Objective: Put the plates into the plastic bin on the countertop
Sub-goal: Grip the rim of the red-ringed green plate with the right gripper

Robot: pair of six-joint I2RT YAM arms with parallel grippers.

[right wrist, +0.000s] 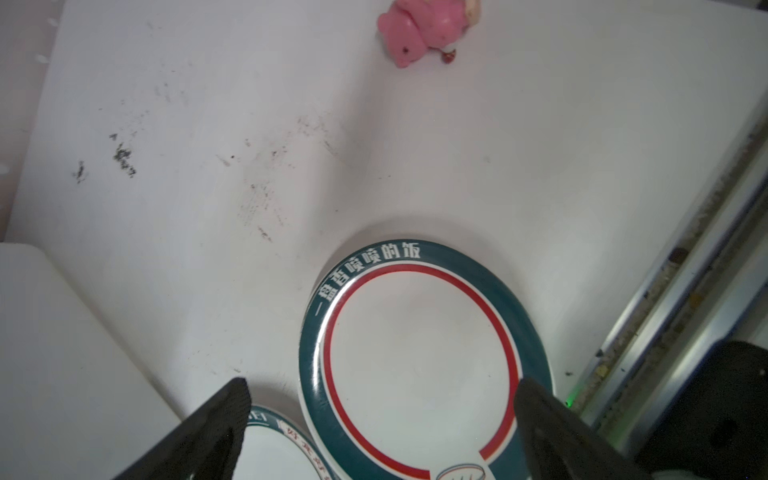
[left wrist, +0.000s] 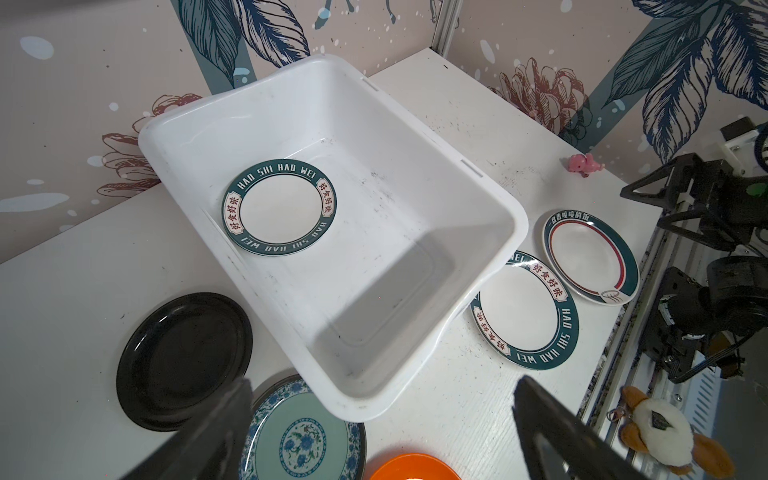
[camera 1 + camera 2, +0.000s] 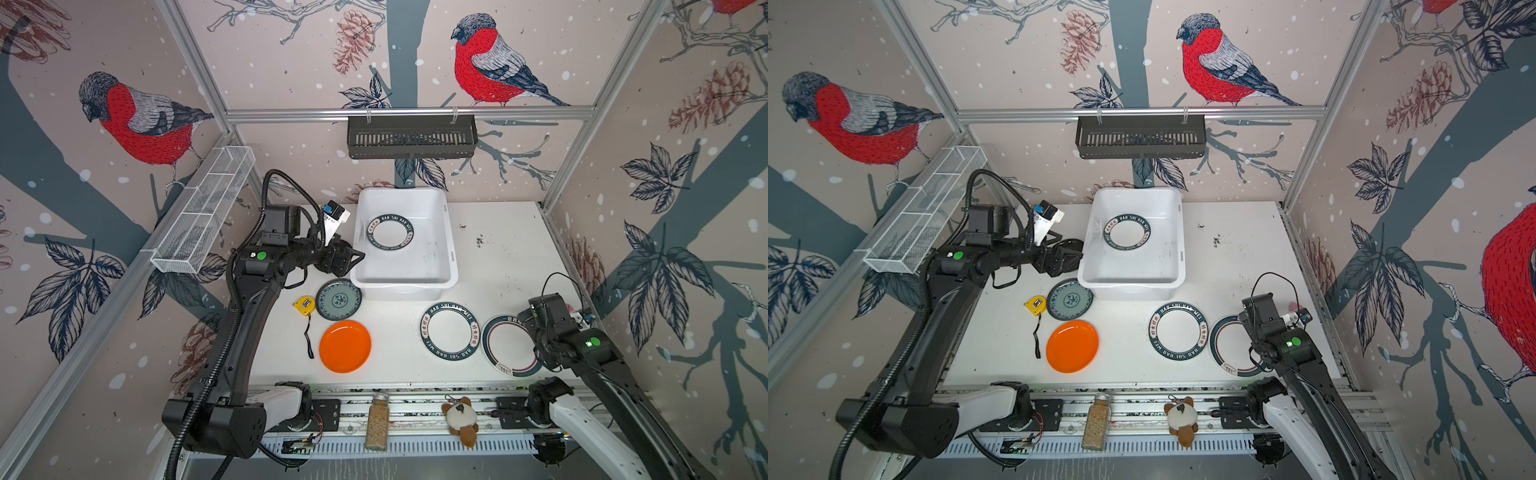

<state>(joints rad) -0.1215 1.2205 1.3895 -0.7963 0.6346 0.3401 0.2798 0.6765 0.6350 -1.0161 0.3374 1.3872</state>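
On the front rail stand a grain-filled glass jar with a metal cap [image 3: 377, 424] and, beside it, a brown-and-white plush toy [image 3: 460, 419]. Just past the rail, on the speckled white worktop [image 3: 498, 257], a plain orange round plate [image 3: 345, 346] lies flat on the left. On the right lies a white plate with a teal rim and red ring [image 3: 505, 345], with a white plate with a dark lettered rim [image 3: 449, 331] just beside it. The right tool [image 1: 382, 386] hangs over the ringed plate, its fingers spread wide apart and gripping nothing. A small pink toy figure [image 1: 424, 25] sits farther back near the right edge. Beyond the orange plate are a yellow tape measure [image 3: 304, 305] and a teal-blue floral plate [image 3: 338, 299], the latter just beside the near left corner of the large white rectangular plastic bin [image 3: 403, 286]. The left tool [image 2: 384, 384] is at the bin's left rim, fingers apart and empty. A small glossy black plate [image 2: 183, 361] lies on the worktop beside that wall. Inside the bin, a second lettered-rim plate [image 3: 390, 232] lies flat on the floor. On the back rail hangs a black slotted basket [image 3: 411, 137], and a white wire mesh tray [image 3: 208, 216] lines the left rail.
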